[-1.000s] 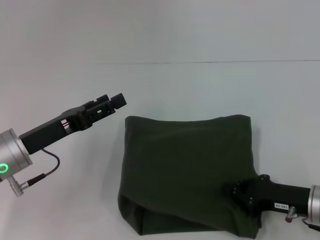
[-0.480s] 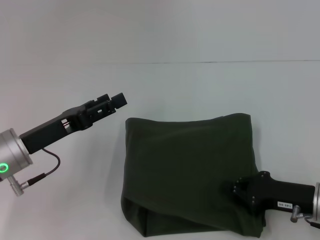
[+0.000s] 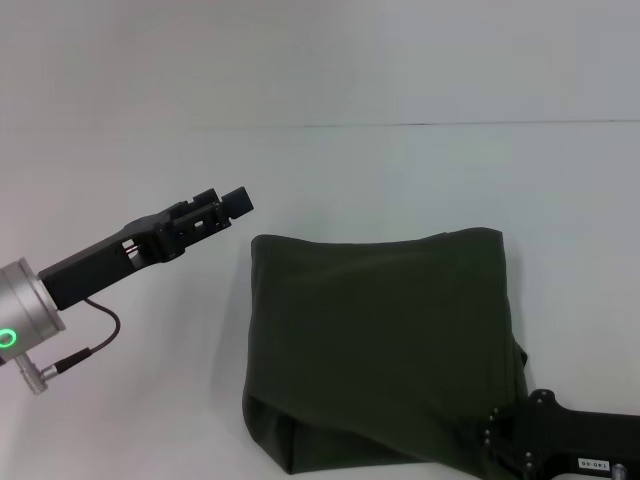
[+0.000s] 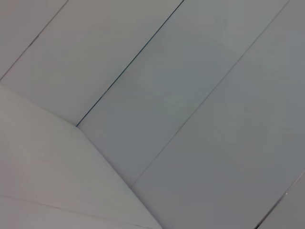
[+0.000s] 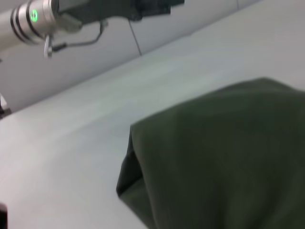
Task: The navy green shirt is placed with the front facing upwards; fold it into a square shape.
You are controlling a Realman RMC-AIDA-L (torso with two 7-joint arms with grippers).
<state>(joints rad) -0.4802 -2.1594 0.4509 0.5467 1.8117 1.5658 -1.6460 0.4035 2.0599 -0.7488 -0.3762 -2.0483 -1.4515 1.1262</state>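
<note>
Shirt (image 3: 380, 345) lying on the white table (image 3: 420, 170), right of centre and toward the near edge, already doubled into a rough square with plain green uppermost; no lettering or collar in sight. Far edge fairly straight, near left corner (image 3: 270, 435) puffed up with loose layers gaping, seen closer in the right wrist view (image 5: 131, 176).

Left end effector (image 3: 232, 202) hanging in the air well left of the far left corner, touching nothing; fingers spread wide open, gripping nothing. Right end effector (image 3: 505, 445) low at the near right corner, just at the hem; fingers hidden, so cannot tell whether spread or pinching cloth.

Likely soft, light and limp: sags when lifted, layers apt to slide apart, no stiffness to hold a crease. Best taken at corners or along a folded edge, pinching all layers together, and dragged low across the table rather than lifted high. Puffed near left corner probably needs flattening.
</note>
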